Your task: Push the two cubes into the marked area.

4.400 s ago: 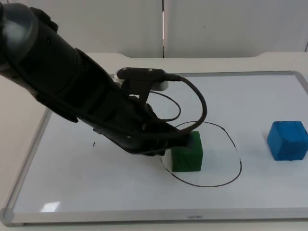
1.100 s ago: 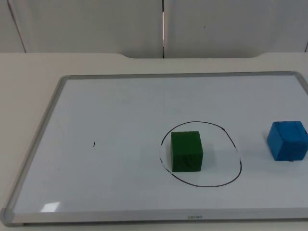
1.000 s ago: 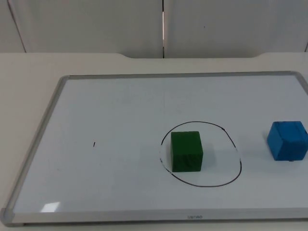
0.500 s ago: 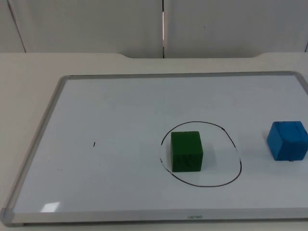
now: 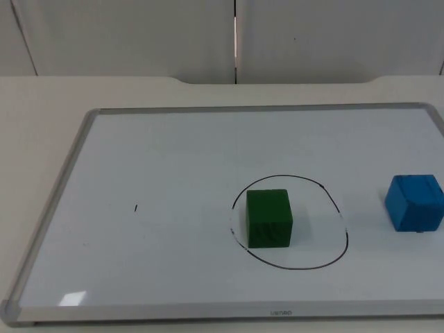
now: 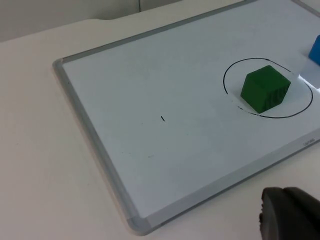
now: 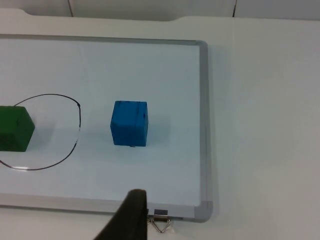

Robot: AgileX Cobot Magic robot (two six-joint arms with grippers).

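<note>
From above, a green cube [image 5: 268,218] sits inside the black-drawn circle [image 5: 345,239] on a whiteboard [image 5: 173,152] lying flat on the pale worktop [image 5: 41,104], toward the circle's left side. A blue cube [image 5: 415,202] stands well apart from the ring, near the board's right edge. A small black tick [image 5: 136,207] marks the board off to the left.

From the left wrist camera, the green cube [image 6: 265,89] rests within the circle [image 6: 235,100], with a sliver of the blue cube [image 6: 315,49] beyond it. A black fingertip of the left end effector [image 6: 289,214] hangs over the bare worktop just off the board's near frame [image 6: 85,145]; whether it is open or closed cannot be told.

From the right wrist camera, the blue cube [image 7: 130,123] stands just outside the circle [image 7: 77,130], the green cube [image 7: 15,129] inside. One finger of the right end effector [image 7: 127,220] hovers at the board's near rim, beside a metal clip [image 7: 161,220]; its state cannot be told either.
</note>
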